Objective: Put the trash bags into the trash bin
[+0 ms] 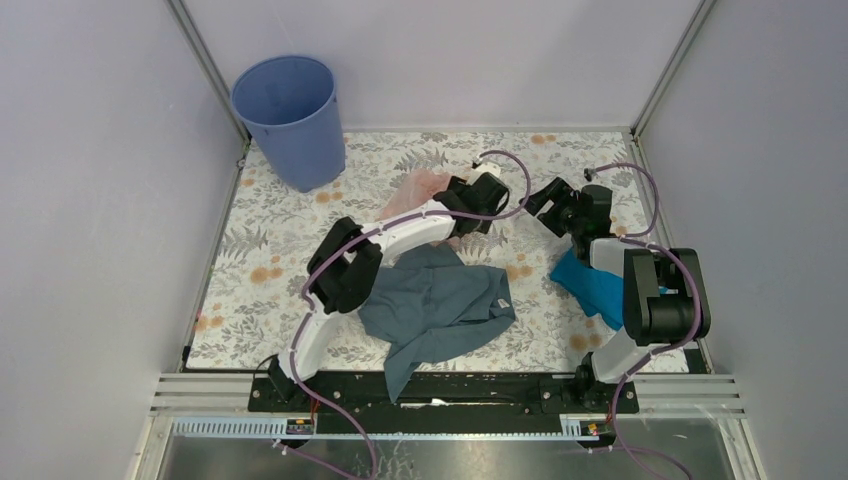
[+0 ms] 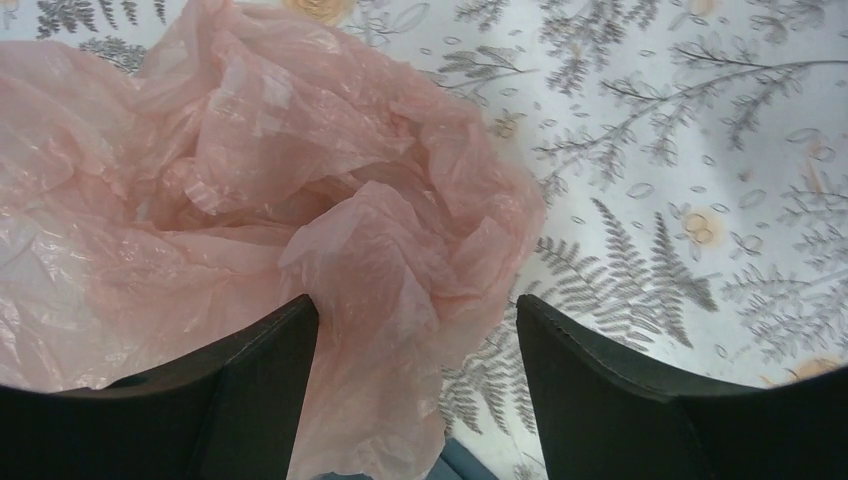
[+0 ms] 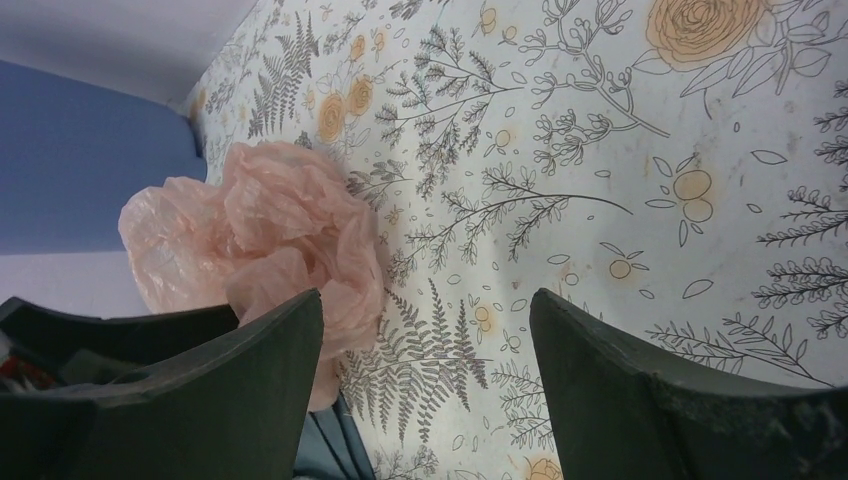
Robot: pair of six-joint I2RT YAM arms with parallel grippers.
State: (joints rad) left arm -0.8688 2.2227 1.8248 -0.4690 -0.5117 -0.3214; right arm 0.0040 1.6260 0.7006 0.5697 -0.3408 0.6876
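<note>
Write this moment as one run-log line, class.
left gripper: open around pink bag fold | right gripper: open, empty | blue bin: upright, bag not inside

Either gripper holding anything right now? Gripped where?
Nothing is held. The left gripper is open with a fold of the trash bag between its jaws, unpinched; the right gripper is open on nothing.

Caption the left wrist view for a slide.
Open left gripper straddling a fold of the pink trash bag, floral table beneath.
</note>
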